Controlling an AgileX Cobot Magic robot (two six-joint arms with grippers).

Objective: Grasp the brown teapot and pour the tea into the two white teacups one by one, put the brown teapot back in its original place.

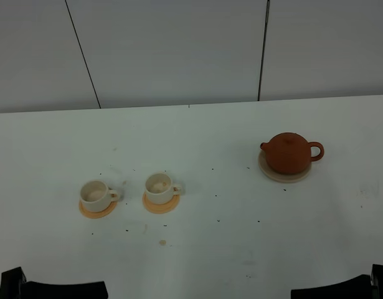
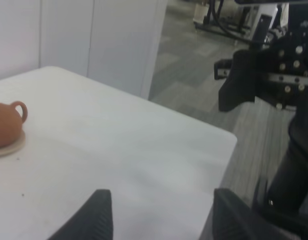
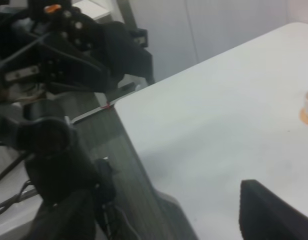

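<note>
Left gripper (image 2: 158, 222) is spreading its dark fingers (image 2: 93, 220) wide, with only bare tabletop showing between them; right gripper (image 3: 166, 220) is likewise gaping wide and gripping nothing, its fingers (image 3: 269, 215) hanging over the edge of the white table (image 1: 210, 255); both are sitting well apart from every piece of the tea set.

In the exterior high view, the brown teapot (image 1: 289, 152) is standing upright at the right of centre, lid on, its spout pointing left and its loop handle pointing right; it is resting on the pale beige disc (image 1: 269, 172), whose rim is showing around its base; the left wrist view is catching the same teapot (image 2: 3, 125) on that disc (image 2: 12, 145).

Toward the lower left of the exterior high frame, the two white teacups are sitting side by side, near each other but not touching; the left teacup (image 1: 94, 194) and the right teacup (image 1: 159, 187) are each standing upright on an orange coaster (image 1: 99, 212) (image 1: 160, 206), small handles turned right; whether either is holding tea is not clear; small dark specks are dotting the table around them.
</note>
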